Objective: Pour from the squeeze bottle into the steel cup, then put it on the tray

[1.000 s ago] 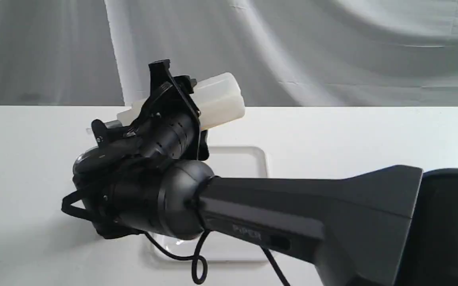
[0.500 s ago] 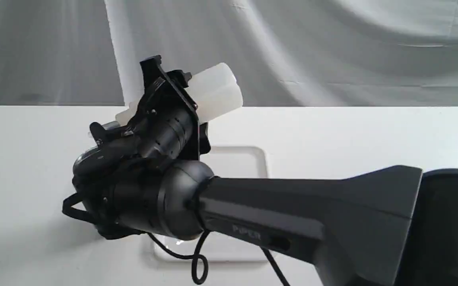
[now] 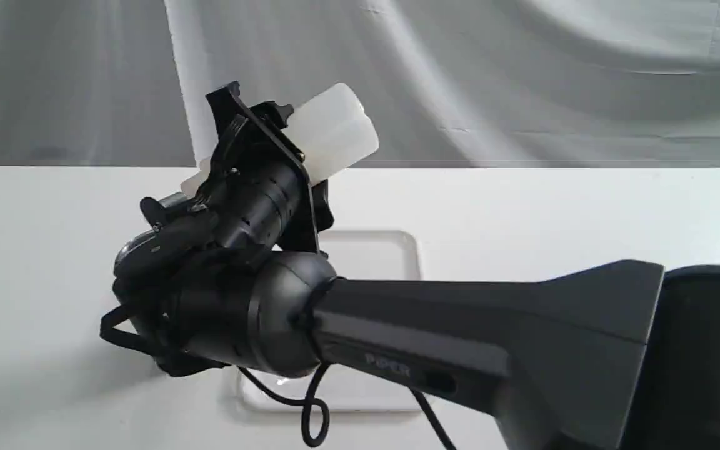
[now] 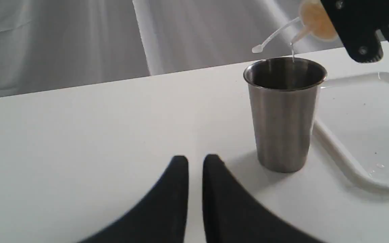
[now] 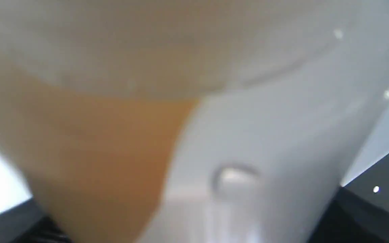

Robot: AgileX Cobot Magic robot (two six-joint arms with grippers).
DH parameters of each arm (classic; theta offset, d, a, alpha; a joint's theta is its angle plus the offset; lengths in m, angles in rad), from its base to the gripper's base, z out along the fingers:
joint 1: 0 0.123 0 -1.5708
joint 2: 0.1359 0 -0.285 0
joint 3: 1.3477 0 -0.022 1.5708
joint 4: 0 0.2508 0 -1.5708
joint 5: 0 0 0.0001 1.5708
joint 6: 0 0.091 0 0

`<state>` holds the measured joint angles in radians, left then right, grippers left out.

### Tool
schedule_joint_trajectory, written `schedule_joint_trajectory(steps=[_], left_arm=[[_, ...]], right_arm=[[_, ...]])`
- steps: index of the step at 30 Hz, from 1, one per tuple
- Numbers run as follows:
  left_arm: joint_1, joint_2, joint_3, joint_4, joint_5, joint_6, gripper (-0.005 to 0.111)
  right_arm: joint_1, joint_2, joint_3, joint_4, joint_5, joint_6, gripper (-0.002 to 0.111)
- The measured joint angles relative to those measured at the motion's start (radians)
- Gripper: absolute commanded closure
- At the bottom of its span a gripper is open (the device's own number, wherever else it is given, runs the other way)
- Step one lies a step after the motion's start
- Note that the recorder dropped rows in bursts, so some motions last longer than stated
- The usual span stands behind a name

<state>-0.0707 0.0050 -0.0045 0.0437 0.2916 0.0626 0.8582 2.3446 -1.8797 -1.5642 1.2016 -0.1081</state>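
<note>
Entry, pouring step. Advice from where I stand: hold the nozzle (image 4: pixel 297 35) centred over the mouth of the steel cup (image 4: pixel 284 111), tilt steady and squeeze gentle, so the thin thread of liquid lands inside the rim. Level the bottle slowly before carrying it to the tray (image 4: pixel 336 148), since a drip off the tip would likely mark the table (image 4: pixel 79 135). Item: squeeze bottle (image 3: pixel 335 134), translucent white cylinder, amber liquid (image 5: pixel 96 152) pooled toward the nozzle end, cap strap (image 4: pixel 272 35) hanging loose. Position: in the air, base high, nozzle down, just above the cup's rim. Holder: right gripper (image 3: pixel 269 159), jaws clamped across the bottle's body. Left gripper (image 4: pixel 194 162): fingers drawn almost together, nothing between them, well above the table, near the cup but apart from it. Cup: brushed metal, upright on the table, just beside the tray, not on it
</note>
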Motion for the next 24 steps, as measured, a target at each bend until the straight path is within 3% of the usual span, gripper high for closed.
schedule_joint_trajectory(steps=[24], left_arm=[[0.000,0.000,0.000,0.000,0.000,0.000,0.098]], right_arm=[[0.000,0.002,0.000,-0.070,0.000,-0.049,0.067]])
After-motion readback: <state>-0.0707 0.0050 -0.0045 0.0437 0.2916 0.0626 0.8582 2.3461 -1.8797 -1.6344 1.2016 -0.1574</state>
